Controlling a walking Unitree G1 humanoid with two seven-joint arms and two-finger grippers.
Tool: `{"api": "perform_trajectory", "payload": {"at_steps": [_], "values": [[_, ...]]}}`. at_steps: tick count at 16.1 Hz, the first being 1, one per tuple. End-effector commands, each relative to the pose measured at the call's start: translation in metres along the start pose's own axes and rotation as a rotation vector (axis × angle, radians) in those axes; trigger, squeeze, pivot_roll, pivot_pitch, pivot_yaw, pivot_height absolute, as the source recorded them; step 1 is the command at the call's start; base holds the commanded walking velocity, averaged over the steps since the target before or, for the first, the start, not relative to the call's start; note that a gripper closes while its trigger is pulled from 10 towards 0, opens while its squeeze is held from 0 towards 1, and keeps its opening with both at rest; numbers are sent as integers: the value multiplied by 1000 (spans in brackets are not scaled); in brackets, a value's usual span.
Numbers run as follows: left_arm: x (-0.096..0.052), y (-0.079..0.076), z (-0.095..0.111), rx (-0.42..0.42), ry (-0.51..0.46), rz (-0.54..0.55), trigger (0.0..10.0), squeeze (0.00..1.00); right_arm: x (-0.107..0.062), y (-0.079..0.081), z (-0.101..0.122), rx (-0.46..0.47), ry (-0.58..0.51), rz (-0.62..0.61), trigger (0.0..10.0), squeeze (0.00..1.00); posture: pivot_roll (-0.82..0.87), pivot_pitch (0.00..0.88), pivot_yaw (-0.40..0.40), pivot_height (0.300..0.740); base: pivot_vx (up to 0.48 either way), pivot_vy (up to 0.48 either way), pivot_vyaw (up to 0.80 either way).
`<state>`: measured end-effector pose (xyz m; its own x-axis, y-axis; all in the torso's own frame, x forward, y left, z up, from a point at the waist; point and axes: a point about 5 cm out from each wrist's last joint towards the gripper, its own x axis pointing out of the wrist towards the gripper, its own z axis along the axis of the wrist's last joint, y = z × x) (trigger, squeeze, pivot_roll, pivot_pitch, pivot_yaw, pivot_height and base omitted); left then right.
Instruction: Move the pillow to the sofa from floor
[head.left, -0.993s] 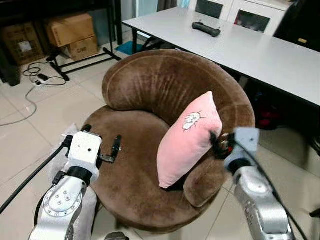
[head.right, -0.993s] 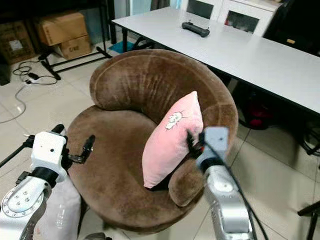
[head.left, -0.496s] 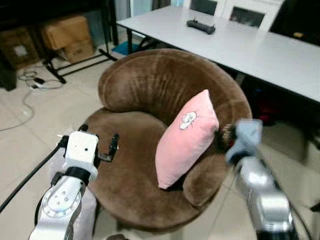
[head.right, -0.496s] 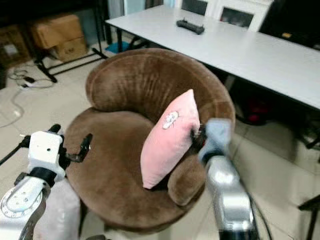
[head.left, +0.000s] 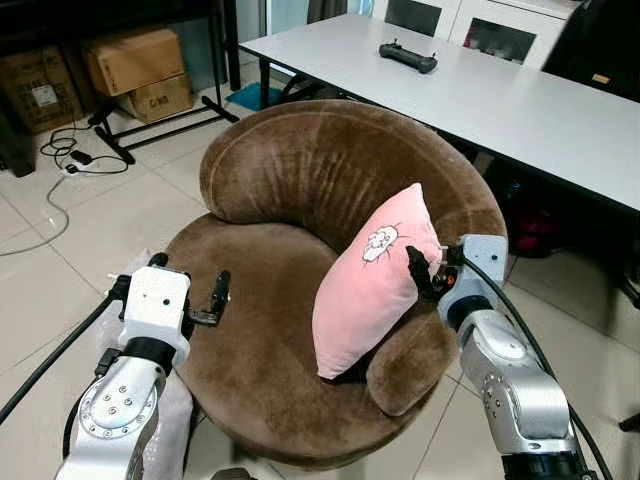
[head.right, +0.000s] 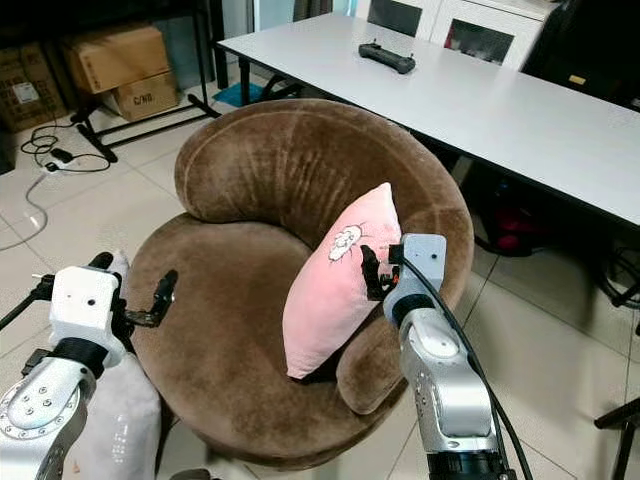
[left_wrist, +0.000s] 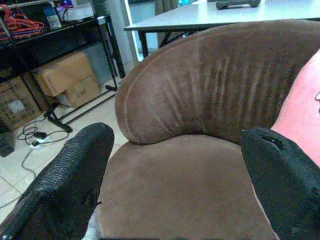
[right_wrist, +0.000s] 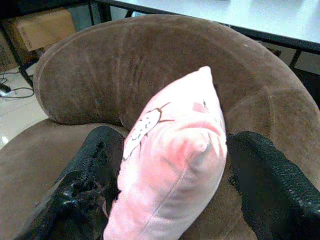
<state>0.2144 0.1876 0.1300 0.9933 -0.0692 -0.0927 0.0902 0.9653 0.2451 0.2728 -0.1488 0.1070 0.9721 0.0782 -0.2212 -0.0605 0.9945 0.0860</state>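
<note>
One pink pillow (head.left: 372, 280) is standing on its edge in the round brown sofa (head.left: 300, 180), leaning against the right armrest. Its long side is running from the seat up toward the top of the armrest, with one corner pointing up. Its bottom corner is resting on the seat beside the fat end of the armrest. The little drawing on it is a white cartoon figure. The right gripper (right_wrist: 172, 165) is sitting at the pillow's upper edge, its two black fingers (right_wrist: 90, 170) spread wide with one on each side of the pillow; whether they are squeezing it is hard to tell. The left gripper (head.left: 205, 300) is hovering at the seat's front left edge, fingers spread wide and holding nothing.
</note>
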Motion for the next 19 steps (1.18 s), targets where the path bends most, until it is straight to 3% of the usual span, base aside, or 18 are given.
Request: {"api": "perform_trajectory", "payload": {"at_steps": [1,8,19], "values": [[1,-4,2,1,-11,-19,10000,0,-2,3,2,-28,-5,24,10000,0,104,0,-75,740,-244,0,0],[4,-10,3,-12,-22,-31,10000,0,0,-1,7,-69,-24,26,10000,0,100,0,-83,740,-242,0,0],[4,-6,1,-19,-24,16,10000,0,1,-2,5,-105,-17,65,10000,0,101,0,-100,740,0,0,0]]}}
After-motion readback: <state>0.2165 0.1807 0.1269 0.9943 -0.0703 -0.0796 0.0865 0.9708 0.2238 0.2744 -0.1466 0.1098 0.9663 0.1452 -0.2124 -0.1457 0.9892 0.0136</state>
